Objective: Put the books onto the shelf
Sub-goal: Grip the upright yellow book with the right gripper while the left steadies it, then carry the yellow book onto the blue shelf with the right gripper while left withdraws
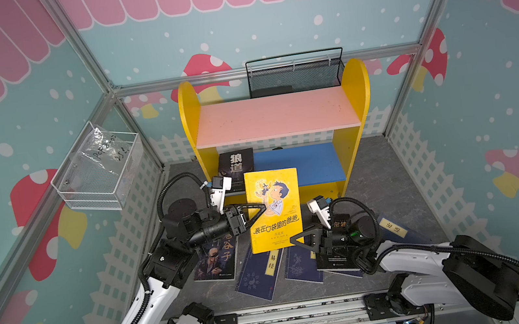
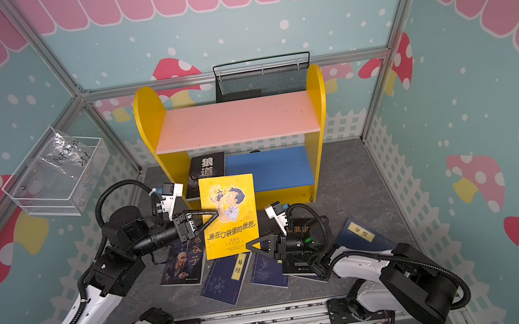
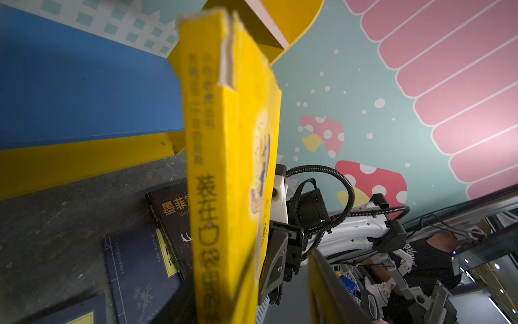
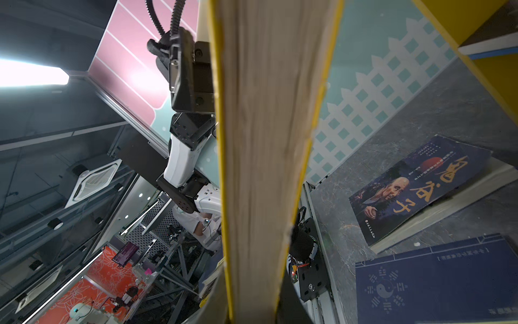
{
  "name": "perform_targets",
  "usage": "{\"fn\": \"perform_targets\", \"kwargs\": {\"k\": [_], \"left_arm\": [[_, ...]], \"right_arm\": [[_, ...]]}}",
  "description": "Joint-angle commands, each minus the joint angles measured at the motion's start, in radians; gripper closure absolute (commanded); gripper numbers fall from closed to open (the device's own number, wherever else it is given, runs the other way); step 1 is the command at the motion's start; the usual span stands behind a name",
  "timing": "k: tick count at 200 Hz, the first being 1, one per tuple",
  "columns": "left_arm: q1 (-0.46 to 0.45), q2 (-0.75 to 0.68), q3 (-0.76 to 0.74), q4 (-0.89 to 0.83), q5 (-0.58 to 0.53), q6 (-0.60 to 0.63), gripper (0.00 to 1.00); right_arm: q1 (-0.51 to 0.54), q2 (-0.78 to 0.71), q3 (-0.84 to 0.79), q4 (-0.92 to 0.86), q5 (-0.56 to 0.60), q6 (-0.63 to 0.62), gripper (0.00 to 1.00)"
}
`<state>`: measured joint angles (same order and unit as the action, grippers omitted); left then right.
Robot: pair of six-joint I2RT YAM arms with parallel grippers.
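The right tool (image 2: 251,245) pinches the upright yellow book (image 2: 229,214) at its lower corner while the left tool (image 2: 210,215) straddles its edge, spread.

White arm shells (image 1: 149,305), black joints (image 1: 192,228), ribbed black cables (image 1: 162,194), black triangular left gripper (image 1: 262,206) and right gripper (image 1: 292,239).

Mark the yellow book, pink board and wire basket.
yellow book (image 1: 279,213), in a top view, cover middle.
pink board (image 1: 276,116), in a top view, bare middle.
wire basket (image 1: 92,198), in a top view, front wall.
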<state>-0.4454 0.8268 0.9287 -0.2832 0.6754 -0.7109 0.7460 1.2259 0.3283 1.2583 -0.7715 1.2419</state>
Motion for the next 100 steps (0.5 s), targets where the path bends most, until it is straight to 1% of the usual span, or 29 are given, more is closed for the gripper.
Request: {"fn": "perform_targets", "kwargs": {"k": [1,10,18,25,29,59,62,69,85,100], "left_arm": [[0.007,-0.041,0.057,-0.063,-0.107,0.038,0.25],[0.008,-0.05,0.077,-0.113,-0.171,0.056,0.17],[0.008,-0.057,0.098,-0.173,-0.237,0.072,0.14],[0.008,-0.064,0.117,-0.22,-0.302,0.086,0.07],[0.008,-0.068,0.127,-0.249,-0.343,0.091,0.05],[0.008,-0.106,0.183,-0.415,-0.624,0.125,0.02],[0.008,-0.112,0.185,-0.424,-0.646,0.126,0.02],[0.008,-0.126,0.185,-0.44,-0.692,0.128,0.02],[0.009,-0.159,0.173,-0.457,-0.748,0.139,0.01],[0.008,-0.188,0.155,-0.47,-0.768,0.143,0.01]], "right_arm": [[-0.027,-0.042,0.021,-0.096,0.079,-0.023,0.83],[-0.036,-0.051,0.026,-0.141,0.1,-0.03,0.83],[-0.044,-0.055,0.036,-0.19,0.118,-0.039,0.83],[-0.049,-0.053,0.051,-0.236,0.13,-0.052,0.83],[-0.051,-0.05,0.06,-0.259,0.138,-0.059,0.83],[-0.056,0.011,0.149,-0.36,0.17,-0.107,0.83],[-0.056,0.019,0.162,-0.373,0.171,-0.136,0.83],[-0.056,0.04,0.19,-0.399,0.175,-0.159,0.83],[-0.061,0.082,0.246,-0.407,0.163,-0.194,0.82],[-0.068,0.121,0.298,-0.415,0.151,-0.21,0.82]]}}
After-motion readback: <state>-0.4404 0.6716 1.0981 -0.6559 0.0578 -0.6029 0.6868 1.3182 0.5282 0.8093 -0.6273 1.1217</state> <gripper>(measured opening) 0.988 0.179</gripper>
